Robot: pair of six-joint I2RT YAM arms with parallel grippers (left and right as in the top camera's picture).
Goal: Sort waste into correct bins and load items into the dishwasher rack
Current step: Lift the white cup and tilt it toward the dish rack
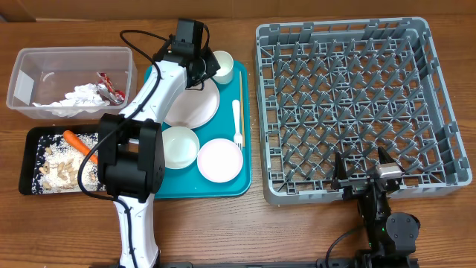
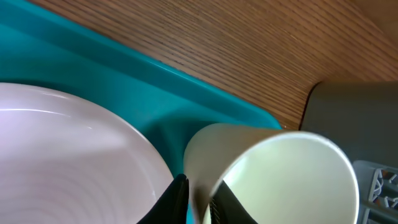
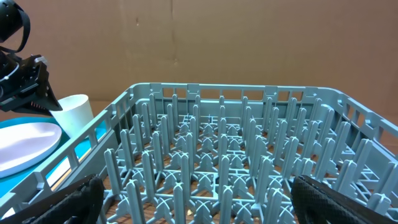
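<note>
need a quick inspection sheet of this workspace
surface: wooden table
job's things: napkin and red wrapper in clear tub; carrot and food scraps in black tray; large plate, small plate, bowl, fork, chopsticks on teal tray; dishwasher rack empty
clutter: nothing seen
grippers: left gripper shut on wall of small white cup; right gripper open by rack's near edge
cables: black cable loops beside left arm
surroundings: brown cardboard backdrop
</note>
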